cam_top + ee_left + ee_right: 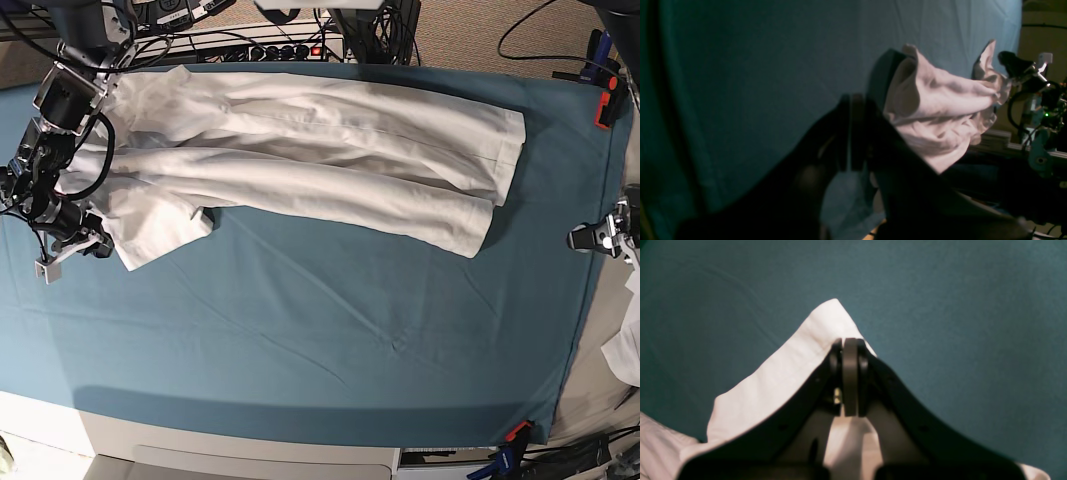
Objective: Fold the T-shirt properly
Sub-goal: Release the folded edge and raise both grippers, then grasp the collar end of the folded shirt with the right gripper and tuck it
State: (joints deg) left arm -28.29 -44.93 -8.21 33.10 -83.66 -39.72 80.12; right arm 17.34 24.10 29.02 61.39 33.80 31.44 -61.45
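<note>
1. R gripper (pixel 850 350): jaws closed but empty above a hemmed corner of the T-shirt (pixel 780 380); white cloth peaks up past the tips, teal sheet (pixel 957 323) behind.
2. L gripper (pixel 870 110): dark and blurred in the wrist view; shut on nothing, the bunched white shirt cloth (pixel 940 110) far off beyond it.
3. Base view: R gripper sits at the table's left edge, at the shirt's left end; L gripper at the right edge, away from the shirt.
4. T-shirt (pixel 320 150) lies long across the far half of the teal sheet (pixel 330 330), wrinkled, folded lengthwise, sleeve flap at lower left.
5. Orange clamps (pixel 604 108) pin the sheet's right side.
</note>
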